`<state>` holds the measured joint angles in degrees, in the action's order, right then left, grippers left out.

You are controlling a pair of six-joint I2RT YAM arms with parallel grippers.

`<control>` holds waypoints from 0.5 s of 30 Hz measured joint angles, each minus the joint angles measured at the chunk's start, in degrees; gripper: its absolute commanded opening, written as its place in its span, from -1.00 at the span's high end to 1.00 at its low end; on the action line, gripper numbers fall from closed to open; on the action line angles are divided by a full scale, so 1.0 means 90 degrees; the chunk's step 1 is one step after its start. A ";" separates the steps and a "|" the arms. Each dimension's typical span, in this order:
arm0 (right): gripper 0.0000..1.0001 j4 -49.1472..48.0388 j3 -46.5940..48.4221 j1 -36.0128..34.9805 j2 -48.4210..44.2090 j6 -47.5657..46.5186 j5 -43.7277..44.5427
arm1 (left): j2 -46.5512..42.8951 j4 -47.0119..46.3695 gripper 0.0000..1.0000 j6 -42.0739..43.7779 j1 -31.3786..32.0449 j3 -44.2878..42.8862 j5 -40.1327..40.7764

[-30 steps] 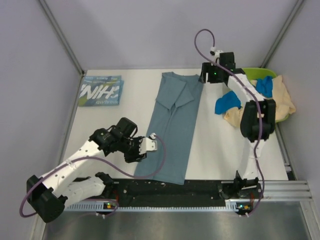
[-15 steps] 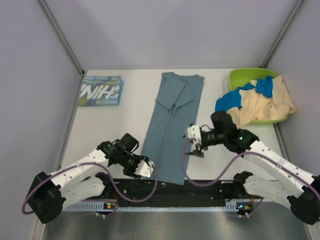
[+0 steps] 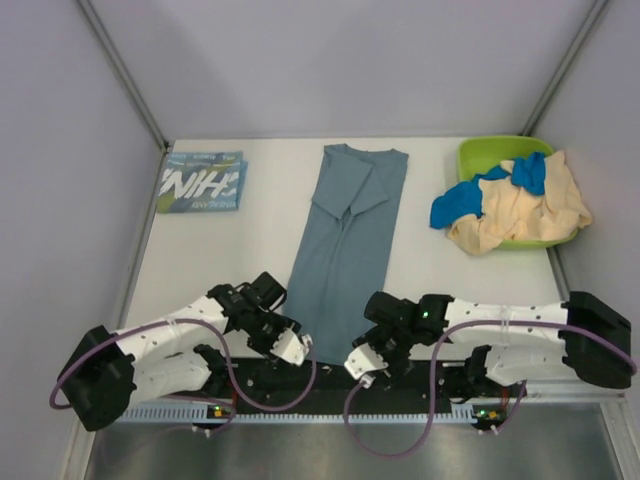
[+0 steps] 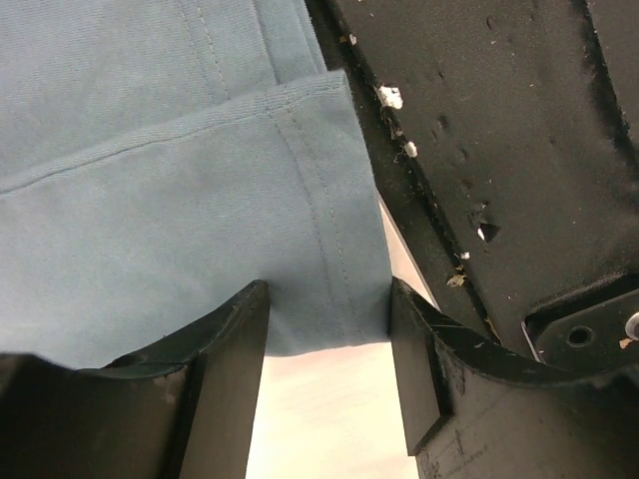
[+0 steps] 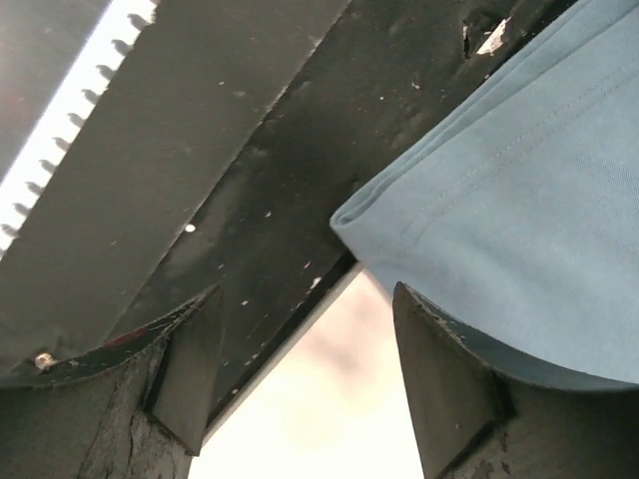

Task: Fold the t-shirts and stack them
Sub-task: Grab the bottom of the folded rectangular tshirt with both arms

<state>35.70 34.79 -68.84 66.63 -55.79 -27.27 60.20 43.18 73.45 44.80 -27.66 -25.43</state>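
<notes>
- Slate-blue shirt (image 3: 348,250): laid flat on the table (image 3: 440,290) as a narrow strip. The collar end is at the far side and the hem end is at the near edge, touching the black strip (image 3: 330,380) there.
- Long axis: it runs from far to near, leaning slightly to the left towards the hem. The short hem edge lies crosswise between the two arms.
- Left gripper (image 3: 290,347): placed at the near left corner of the hem, jaws spread. In the left wrist view the stitched corner is seen lying in the gap between the fingers (image 4: 232,364), flat and unpinched.
- Right gripper (image 3: 362,362): placed at the near right corner of the hem, jaws spread and nothing held. In the right wrist view the folded corner is seen just ahead of the gap, nearer one finger (image 5: 449,389) than the other.
- Nearness: each corner is served by the arm on its own side, and neither arm is clearly favoured. The left one is judged further onto the cloth.
- Coming move (a judgement only): both hem corners are to be pinched and carried along the long axis towards the collar.
- Teal shirt (image 3: 200,182): folded, at the far left corner, well apart.
- Bright blue shirt (image 3: 455,205) and cream shirt (image 3: 525,215): heaped unfolded over the green tub (image 3: 495,152), far right.
</notes>
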 measured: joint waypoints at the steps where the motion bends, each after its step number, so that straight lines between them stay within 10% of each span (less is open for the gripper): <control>1: -0.25 -0.0073 0.0019 -0.0012 0.0138 -0.0022 0.0063 | 0.0049 0.0012 0.01 -0.0032 0.0005 -0.0022 0.0017; 9: 0.02 -0.0865 0.0029 -0.0151 0.0954 0.0019 0.0245 | 0.0260 -0.0066 0.94 -0.0301 0.0097 -0.0124 0.0090; 15: 0.69 -0.1139 0.0165 -0.0240 0.1307 0.0231 0.0240 | 0.0243 -0.0124 1.00 -0.0491 0.0138 -0.0126 0.0126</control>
<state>25.45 36.27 -71.00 78.39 -53.71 -25.10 62.39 42.06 69.04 46.04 -28.80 -24.29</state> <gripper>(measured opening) 0.298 0.022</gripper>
